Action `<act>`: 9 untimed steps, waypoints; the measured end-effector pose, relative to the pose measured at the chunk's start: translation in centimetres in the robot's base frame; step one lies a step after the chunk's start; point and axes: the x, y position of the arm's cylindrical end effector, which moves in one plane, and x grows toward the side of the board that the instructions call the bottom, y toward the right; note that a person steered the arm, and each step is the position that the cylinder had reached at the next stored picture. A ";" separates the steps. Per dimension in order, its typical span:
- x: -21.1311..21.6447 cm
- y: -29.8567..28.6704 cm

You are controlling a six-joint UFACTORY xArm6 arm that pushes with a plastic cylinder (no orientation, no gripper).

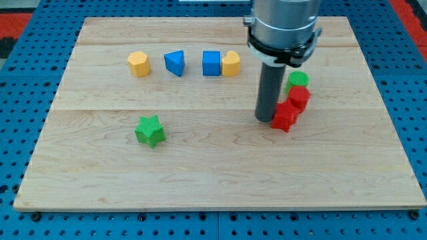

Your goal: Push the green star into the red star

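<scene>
The green star (149, 130) lies on the wooden board (220, 167) at the lower left of centre. The red star (285, 117) lies right of centre. My tip (266, 119) rests on the board right against the red star's left side, far to the right of the green star. A second red block (299, 98) touches the red star's upper right, and a green block (298, 80) sits just above that.
Along the top of the board stand a yellow block (139, 64), a blue triangular block (175, 63), a blue cube (211, 63) and a yellow block (231, 64) touching the cube. The arm's wide grey body (283, 27) hangs over the upper right.
</scene>
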 end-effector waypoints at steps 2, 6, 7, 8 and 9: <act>0.0 1.3; -1.3 -17.3; -1.9 -21.2; -2.2 -25.1; -1.5 -28.1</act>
